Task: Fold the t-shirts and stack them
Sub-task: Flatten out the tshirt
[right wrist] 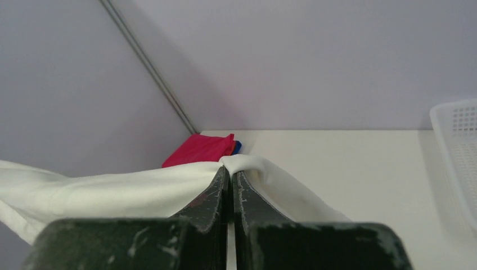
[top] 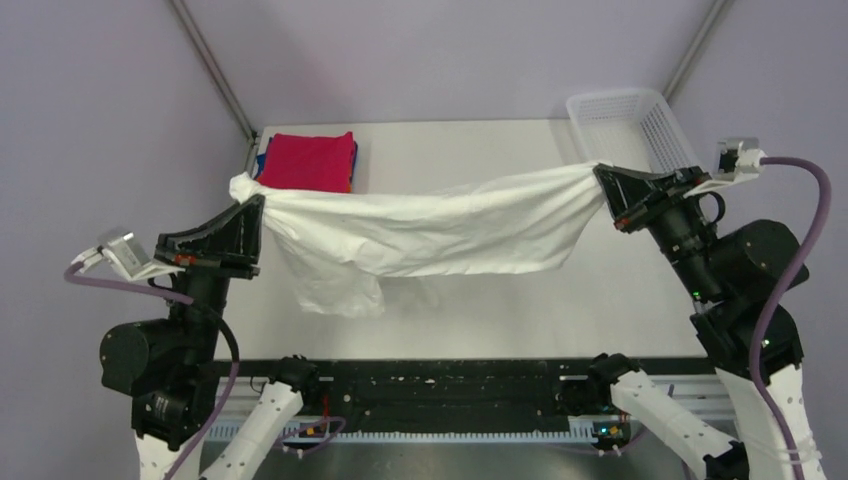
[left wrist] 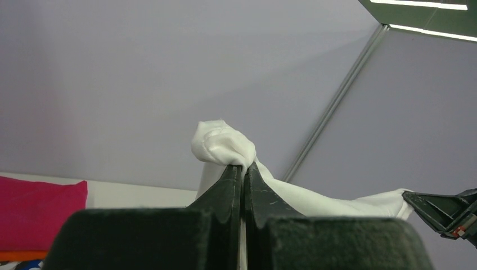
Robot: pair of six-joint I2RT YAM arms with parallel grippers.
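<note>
Left pincer [top: 257, 204] at nine o'clock and right pincer [top: 599, 174] at three are clamping tight on the shirt [top: 430, 230], stretching it above the table [top: 480, 145], probably flattening it for folding.

white t-shirt [top: 430, 235]: stretched aloft, sagging | magenta-red folded shirt [top: 310, 162]: far-left stack

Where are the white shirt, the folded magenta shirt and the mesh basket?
white shirt [top: 440, 235]: top external view, middle of the stretched cloth.
folded magenta shirt [top: 308, 162]: top external view, centre of its upper face.
mesh basket [top: 625, 128]: top external view, bare mesh floor.
</note>
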